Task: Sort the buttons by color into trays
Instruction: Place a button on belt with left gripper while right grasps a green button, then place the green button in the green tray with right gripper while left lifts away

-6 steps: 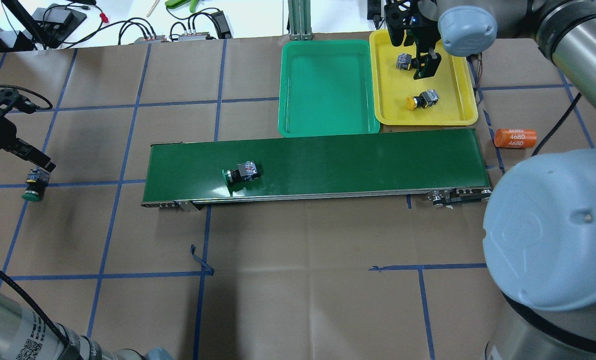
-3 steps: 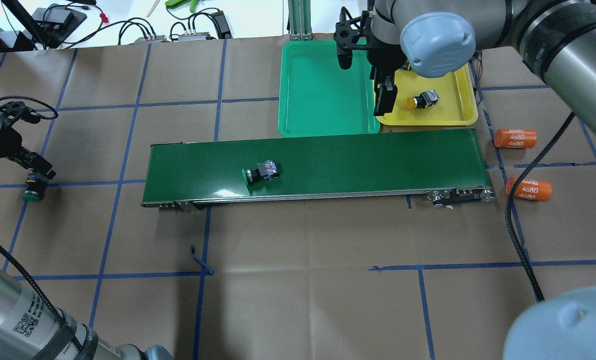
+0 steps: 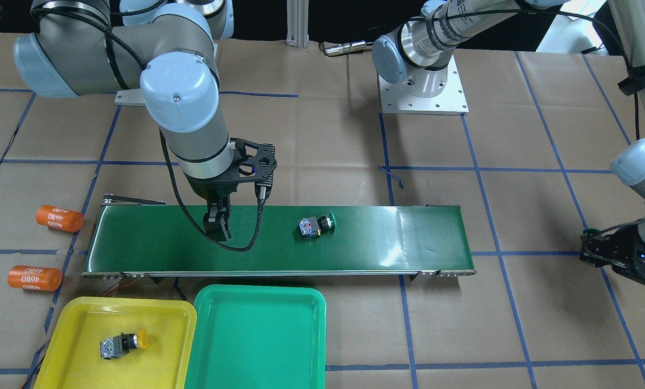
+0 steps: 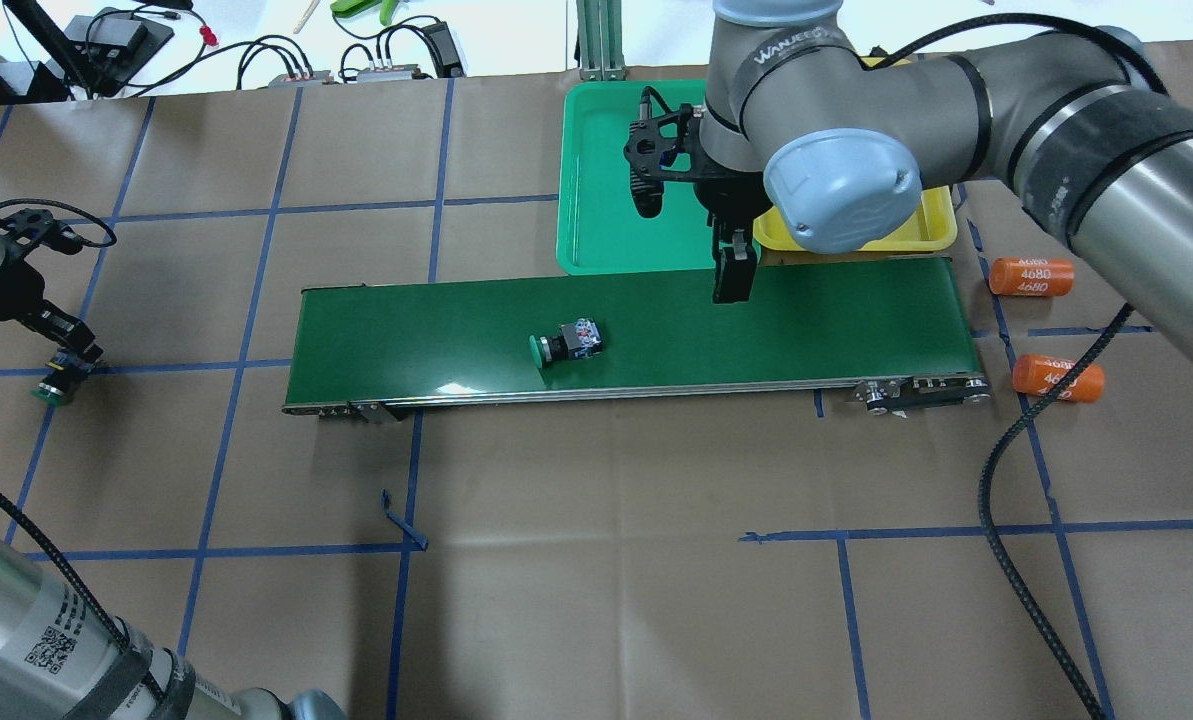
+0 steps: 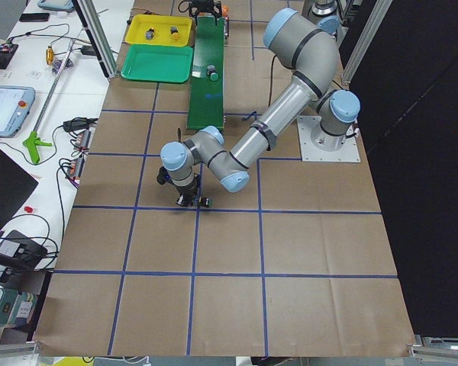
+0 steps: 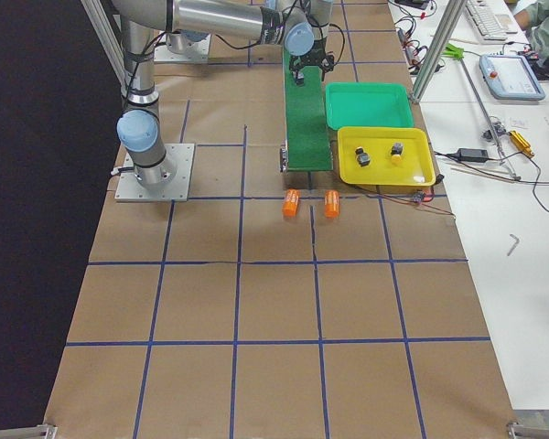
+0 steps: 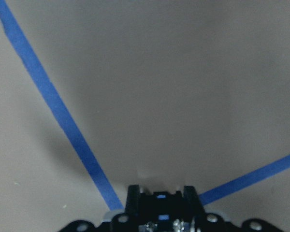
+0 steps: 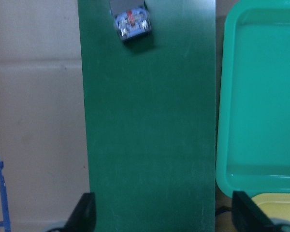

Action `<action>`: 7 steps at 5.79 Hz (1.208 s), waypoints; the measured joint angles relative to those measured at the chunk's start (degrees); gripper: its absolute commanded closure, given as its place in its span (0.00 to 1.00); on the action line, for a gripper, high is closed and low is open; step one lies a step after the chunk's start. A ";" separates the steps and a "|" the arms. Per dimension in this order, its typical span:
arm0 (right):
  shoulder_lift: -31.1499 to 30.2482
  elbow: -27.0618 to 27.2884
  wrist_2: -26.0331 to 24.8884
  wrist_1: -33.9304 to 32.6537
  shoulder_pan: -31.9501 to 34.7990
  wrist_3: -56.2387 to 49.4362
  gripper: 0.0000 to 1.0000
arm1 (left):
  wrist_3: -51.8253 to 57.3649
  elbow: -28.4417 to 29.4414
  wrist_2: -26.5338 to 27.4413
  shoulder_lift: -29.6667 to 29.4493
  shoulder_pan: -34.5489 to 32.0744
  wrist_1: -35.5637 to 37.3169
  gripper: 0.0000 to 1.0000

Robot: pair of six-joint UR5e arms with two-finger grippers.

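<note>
A green-capped button [image 4: 566, 345] lies on its side on the conveyor belt [image 4: 836, 320]; it also shows in the front view [image 3: 316, 225] and the right wrist view [image 8: 131, 21]. My right gripper [image 4: 689, 240] is open and empty, over the belt's far edge by the green tray [image 4: 596, 180], to the right of that button. The yellow tray [image 3: 84, 324] holds two buttons, one of them yellow-capped. My left gripper [image 4: 64, 345] is closing on a second green-capped button [image 4: 53, 385], low over the table at the far left.
Two orange "4680" cylinders [image 4: 1031, 275] [image 4: 1056, 378] lie on the paper off the belt's right end. The right arm's bulk hides most of the yellow tray from overhead. Cables and boxes lie beyond the table's far edge.
My right arm swung from over the yellow tray, across the green tray, to the belt's far edge. The button on the belt travelled right. My left gripper moved down to its button.
</note>
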 measured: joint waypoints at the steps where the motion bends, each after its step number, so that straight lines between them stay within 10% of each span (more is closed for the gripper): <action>1: 2.05 0.24 0.07 -2.94 2.64 2.67 0.00 | 0.44 0.16 -0.03 2.11 -0.64 -2.04 1.00; 6: 5.74 8.02 -0.45 -13.48 4.54 -5.41 0.04 | 24.57 -3.91 -5.01 15.21 -26.34 -10.39 0.97; 7: 5.60 9.42 -0.54 -13.92 2.71 -6.19 0.52 | 28.71 -6.36 -6.35 15.83 -29.81 -10.06 0.96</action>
